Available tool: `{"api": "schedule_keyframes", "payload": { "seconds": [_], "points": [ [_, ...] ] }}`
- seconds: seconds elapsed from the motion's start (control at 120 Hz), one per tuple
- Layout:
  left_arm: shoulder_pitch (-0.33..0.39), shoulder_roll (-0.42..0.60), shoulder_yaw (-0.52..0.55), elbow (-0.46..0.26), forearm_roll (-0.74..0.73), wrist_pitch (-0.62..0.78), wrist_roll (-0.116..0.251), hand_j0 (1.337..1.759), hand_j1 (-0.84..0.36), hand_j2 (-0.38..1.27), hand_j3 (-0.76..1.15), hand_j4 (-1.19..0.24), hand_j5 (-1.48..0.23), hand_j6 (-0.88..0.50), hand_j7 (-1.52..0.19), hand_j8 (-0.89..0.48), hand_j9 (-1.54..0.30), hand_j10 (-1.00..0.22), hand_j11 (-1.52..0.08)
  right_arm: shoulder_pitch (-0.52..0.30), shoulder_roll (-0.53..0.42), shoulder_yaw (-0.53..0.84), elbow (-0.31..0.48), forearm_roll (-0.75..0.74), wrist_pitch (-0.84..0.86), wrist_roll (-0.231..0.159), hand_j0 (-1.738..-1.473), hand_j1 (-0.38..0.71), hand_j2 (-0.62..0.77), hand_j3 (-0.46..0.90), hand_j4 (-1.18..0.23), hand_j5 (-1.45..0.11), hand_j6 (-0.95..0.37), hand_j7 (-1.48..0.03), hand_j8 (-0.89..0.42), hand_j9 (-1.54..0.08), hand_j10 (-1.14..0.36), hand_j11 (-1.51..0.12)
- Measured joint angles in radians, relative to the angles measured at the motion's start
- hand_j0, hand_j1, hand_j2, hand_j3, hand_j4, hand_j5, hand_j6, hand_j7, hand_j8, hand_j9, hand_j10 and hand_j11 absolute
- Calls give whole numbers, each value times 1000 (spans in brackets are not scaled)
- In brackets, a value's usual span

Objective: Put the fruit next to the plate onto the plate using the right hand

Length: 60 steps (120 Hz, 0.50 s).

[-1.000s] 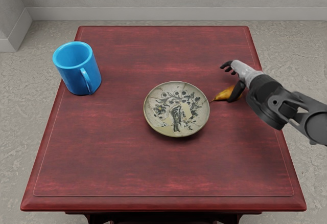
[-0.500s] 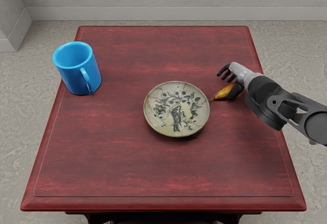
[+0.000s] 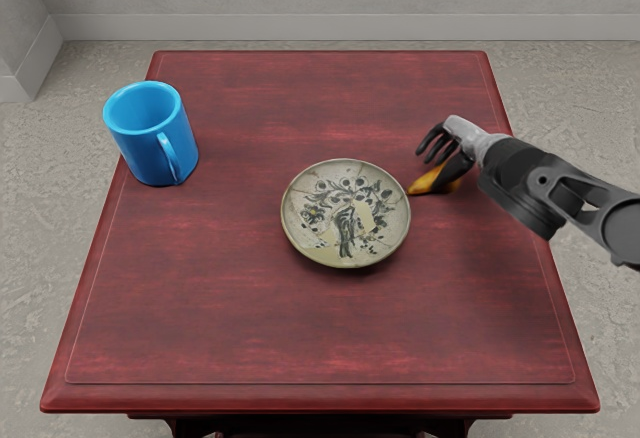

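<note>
head view, the only one we've got: a dark red wooden bench (image 3: pixel 300 338) seen from above at a slant, with grey floor around it and a pale wall along the 12 o'clock edge.

the plate (image 3: pixel 288 213) sits roughly mid-bench, a touch toward 3 o'clock. it's a cream-coloured dish with a dark painted pattern of leaves and a bird-like figure, lying flat with nothing on it.

the fruit (image 3: pixel 424 184) is on the bench at about 2 o'clock from the plate. we only see a small orange-yellow piece of it with a pointed end aimed at the plate. that tip is just beside the rim, and we can't tell if it actually touches. the fruit isn't on the plate, it's resting on the wood next to it.

the right hand (image 3: pixel 447 150) is right on top of the fruit's 3 o'clock end and covers that part of it. the arm comes in from the picture's 3 o'clock edge, a chunky dark grey forearm with a lighter grey wrist, angled toward 10 o'clock. the hand itself is dark and sits low over the bench. honestly we can't tell whether it's clamped on the fruit or just hanging over it, the overlap hides the contact.

there's also a bright blue mug (image 3: pixel 152 133) well apart from all this, at about 10 o'clock from the plate near the bench's 9 o'clock edge. it's upright, mouth up, with its handle pointing toward 5 o'clock.
</note>
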Motion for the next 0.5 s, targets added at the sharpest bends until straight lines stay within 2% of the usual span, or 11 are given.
{"api": "schedule_keyframes", "payload": {
  "seconds": [0.167,0.283,0.317,0.358,0.392,0.5],
  "points": [
    [-1,0,0,0,0,0,0,1658,348,0,0,0,-1,0,-1,0,-1,0,-1,3,-6,2,0,44,0,0,-1658,329,361,0,-684,-915,-692,-901,-548,-909,-515,-911],
    [-1,0,0,0,0,0,0,1658,348,0,0,0,-1,0,-1,0,-1,0,-1,-3,-16,3,1,59,1,1,-1657,343,432,0,-706,-931,-710,-924,-604,-934,-586,-942],
    [-1,0,0,0,0,0,0,1658,348,0,0,0,-1,0,-1,0,-1,0,-1,-5,-17,3,1,62,1,1,-1656,333,406,0,-708,-936,-713,-928,-599,-943,-586,-955],
    [-1,0,-1,0,0,0,0,1658,348,0,0,0,-1,0,-1,0,-1,0,-1,-6,-18,4,1,66,1,1,-1656,328,459,0,-712,-940,-716,-933,-607,-946,-593,-961],
    [-1,0,-1,0,0,0,0,1658,348,0,0,0,-1,0,-1,0,-1,0,-1,-7,-19,4,1,71,1,1,-1655,308,427,0,-714,-943,-719,-936,-619,-950,-610,-969],
    [-1,0,-1,0,0,0,0,1658,348,0,0,0,-1,0,-1,0,-1,0,-1,-10,-21,4,1,81,0,0,-1655,262,474,0,-730,-933,-725,-943,-633,-947,-662,-979]
  ]
}}
